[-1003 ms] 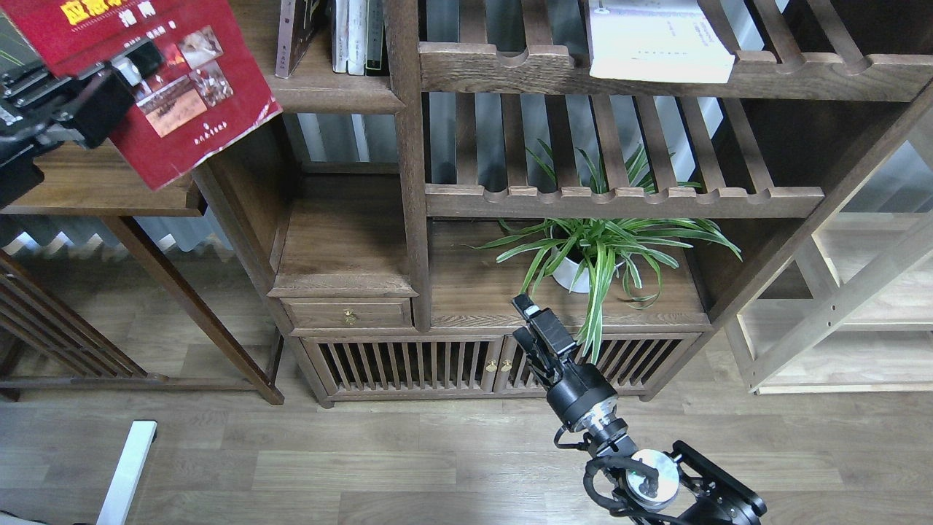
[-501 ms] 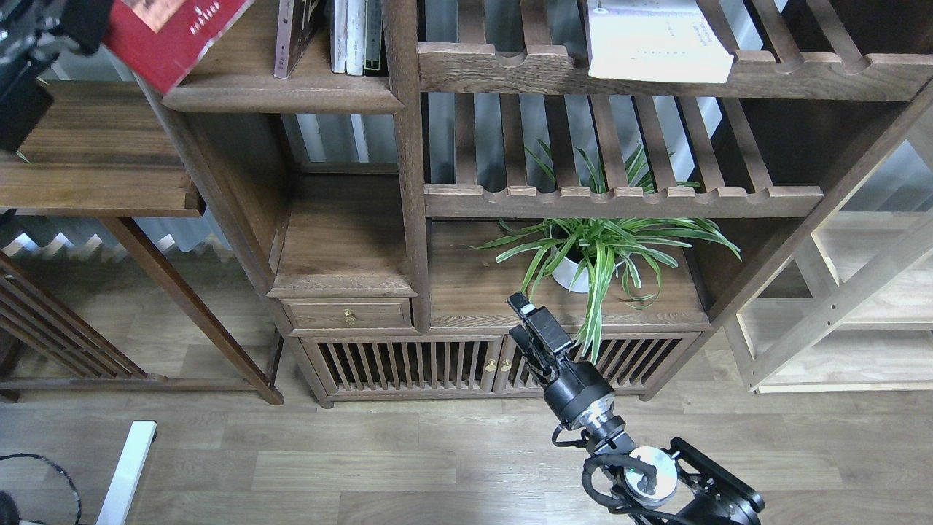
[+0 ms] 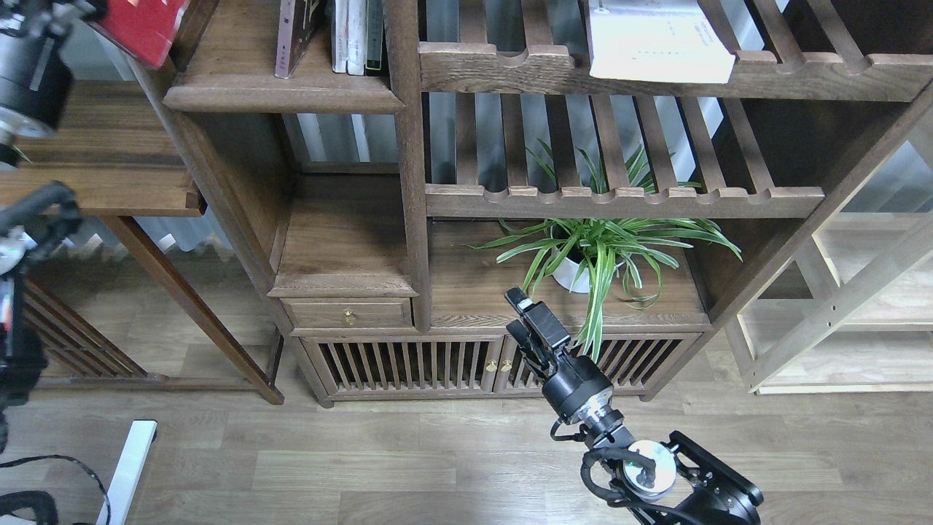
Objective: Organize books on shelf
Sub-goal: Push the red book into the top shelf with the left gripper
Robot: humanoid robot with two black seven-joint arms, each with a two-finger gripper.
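Red book (image 3: pixel 138 29) higher, corner down-right.

Six books show, as far as the spines can be told apart. One red book (image 3: pixel 138 25) is far up and left of the right claw (image 3: pixel 526 315). One white book (image 3: pixel 660 44) lies high above and right of it. About four upright books (image 3: pixel 355 33) stand above and left. Two slatted racks (image 3: pixel 619 200) are above the claw. One potted plant (image 3: pixel 594 251) is just right of it. One drawer (image 3: pixel 364 313) is to its left. Three brass knobs (image 3: pixel 492 364) are below and left of it.
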